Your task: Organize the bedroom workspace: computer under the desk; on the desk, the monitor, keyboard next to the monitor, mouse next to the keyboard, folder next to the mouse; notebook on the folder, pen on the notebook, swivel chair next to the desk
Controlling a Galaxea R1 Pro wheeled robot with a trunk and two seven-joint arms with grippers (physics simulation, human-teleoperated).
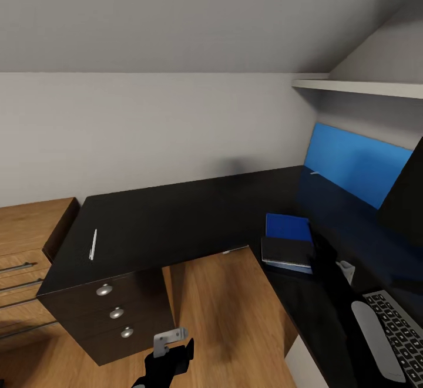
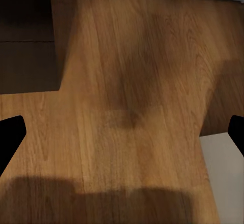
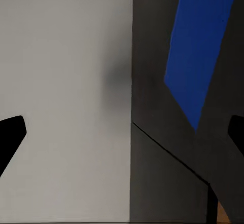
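Head cam: I'm looking down on an L-shaped glossy black counter (image 1: 194, 212) in a room corner, grey wall behind, sloped ceiling above. A blue back panel (image 1: 355, 162) runs along the counter's right wing, w/ a white shelf (image 1: 358, 87) over it.

The pen (image 1: 93, 244), a thin white stick, lies flat on the counter near its left end, at about 9 o'clock from frame centre, well apart from everything else. A 3-drawer unit (image 1: 114, 314) w/ round silver knobs sits under that end. At 8 o'clock a light wooden drawer chest (image 1: 26, 241) stands just beside the counter.

At 4 o'clock, on the inner corner of the counter, a dark notebook (image 1: 286, 251) lies on top of a blue folder (image 1: 288, 226). At 5 o'clock, the keyboard (image 1: 402, 329) w/ dark keys sits at the frame's lower right edge. A black slab at 3 o'clock, prob. the monitor (image 1: 405, 197), is cut by the frame edge.

My left hand (image 1: 170, 347) hangs low at 6 o'clock over the wood floor (image 2: 132, 107); left wrist cam shows both black fingertips (image 2: 10, 137) wide apart, nothing between them. Right wrist cam: fingertips (image 3: 11, 135) spread wide too, holding nothing, facing grey wall and blue folder.
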